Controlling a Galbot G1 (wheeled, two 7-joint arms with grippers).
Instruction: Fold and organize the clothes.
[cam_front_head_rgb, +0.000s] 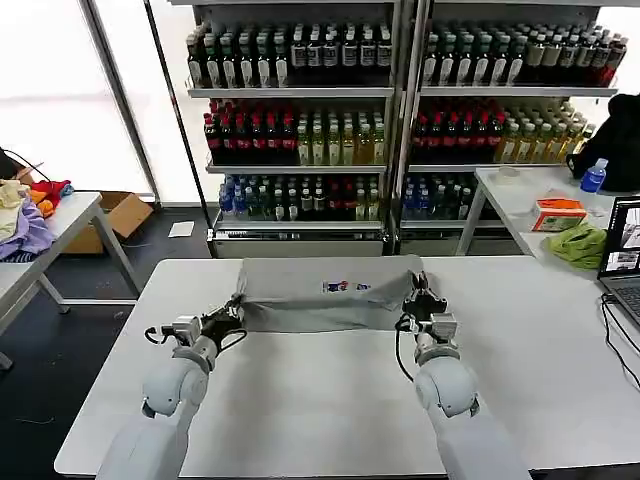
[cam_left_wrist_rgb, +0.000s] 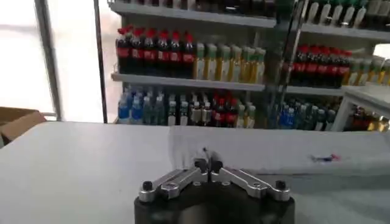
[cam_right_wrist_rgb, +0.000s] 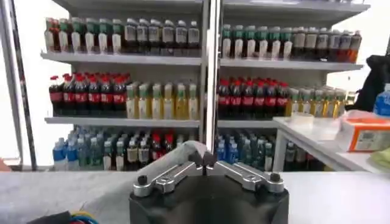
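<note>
Head view: left gripper (cam_front_head_rgb: 232, 312) and right gripper (cam_front_head_rgb: 418, 293) are pinching the soft, limp light grey cotton shirt (cam_front_head_rgb: 320, 293) at opposite side edges.

I'm seeing both arms w/ rounded, glossy white-grey shells, narrowing toward the wrists. The left gripper (cam_front_head_rgb: 236, 309) and right gripper (cam_front_head_rgb: 419, 288) are looking black, w/ black cables looping by each wrist. In the wrist cams I'm getting silver finger links w/ black screws on a black base; coloured wires are peeking out by the right one.
</note>
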